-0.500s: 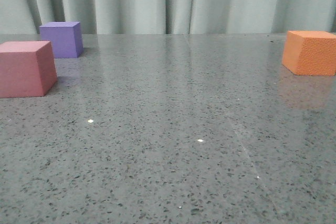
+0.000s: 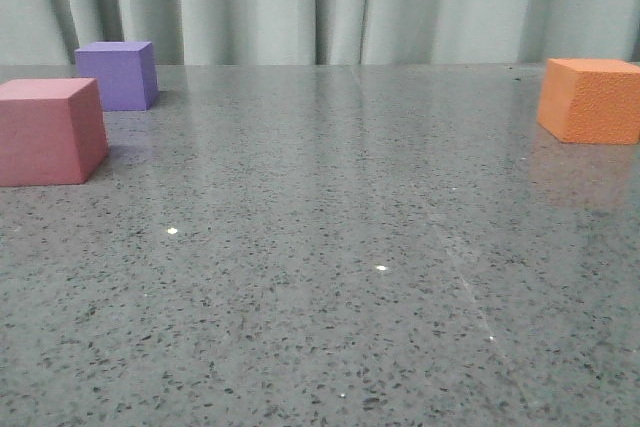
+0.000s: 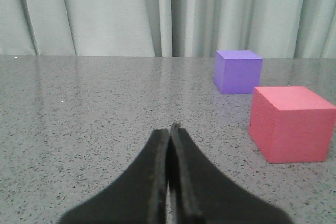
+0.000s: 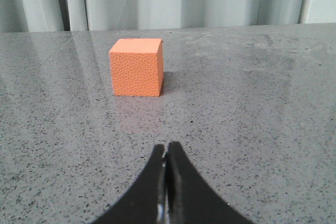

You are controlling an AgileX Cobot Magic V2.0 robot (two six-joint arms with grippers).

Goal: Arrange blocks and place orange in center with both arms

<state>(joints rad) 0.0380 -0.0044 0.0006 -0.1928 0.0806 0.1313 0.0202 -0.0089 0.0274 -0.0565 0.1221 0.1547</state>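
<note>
The orange cube (image 2: 592, 99) sits at the far right of the table in the front view; in the right wrist view it (image 4: 136, 67) stands ahead of my right gripper (image 4: 166, 146), apart from it. The pink-red cube (image 2: 50, 131) sits at the far left, with the purple cube (image 2: 119, 75) just behind it. In the left wrist view the pink-red cube (image 3: 291, 123) and purple cube (image 3: 237, 71) lie off to one side of my left gripper (image 3: 169, 128). Both grippers are shut and empty. Neither gripper shows in the front view.
The speckled grey tabletop (image 2: 330, 247) stretches between the cubes. Pale grey-green curtains (image 2: 330, 2) hang behind the table's far edge.
</note>
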